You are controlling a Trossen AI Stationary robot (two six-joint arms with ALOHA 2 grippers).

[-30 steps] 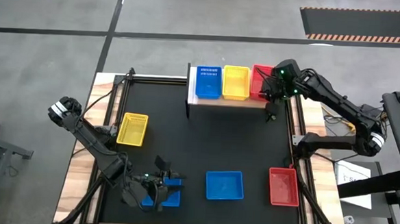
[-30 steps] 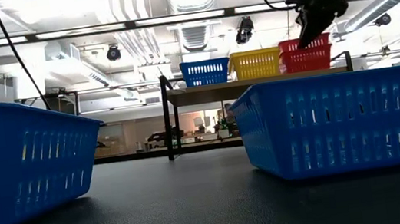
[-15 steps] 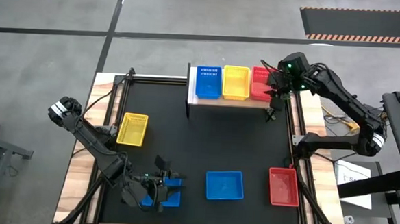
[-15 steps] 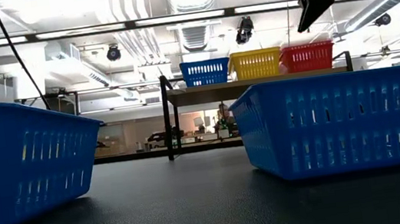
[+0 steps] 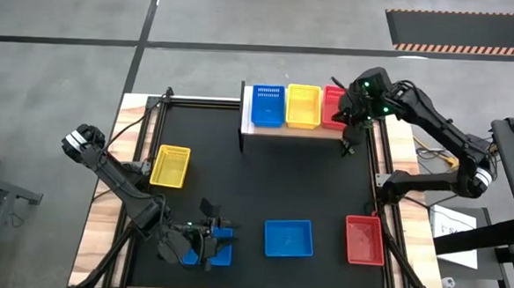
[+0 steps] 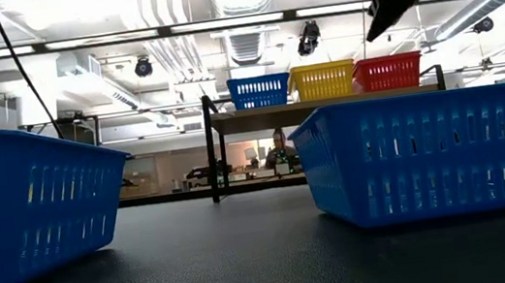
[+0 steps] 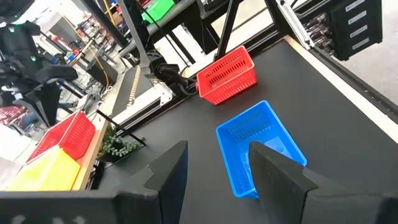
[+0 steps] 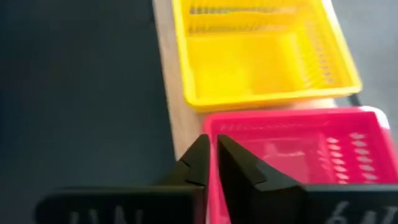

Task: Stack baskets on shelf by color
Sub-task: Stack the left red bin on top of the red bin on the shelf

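Since a second ago the right gripper [image 5: 348, 111] has been lifted off the red basket on the shelf [image 5: 334, 106] and drawn slightly toward nine o'clock; that basket, formerly tilted in its grip, is now seen lying level at the three o'clock end of the wooden shelf [image 5: 293, 132], just beside the yellow basket [image 5: 303, 105], with the blue basket [image 5: 268, 105] past that. In the right wrist view its fingers are brought nearly together with nothing between them (just above the red rim). One red placement is therefore judged finished. Still on the black mat [image 5: 246, 179] are a loose yellow basket [image 5: 170, 166], a blue basket at centre [image 5: 287, 237] and a red basket [image 5: 364, 239]. The left gripper [image 5: 202, 244] is spread over a further blue basket [image 5: 219, 250] at seven o'clock, not yet closed on it.
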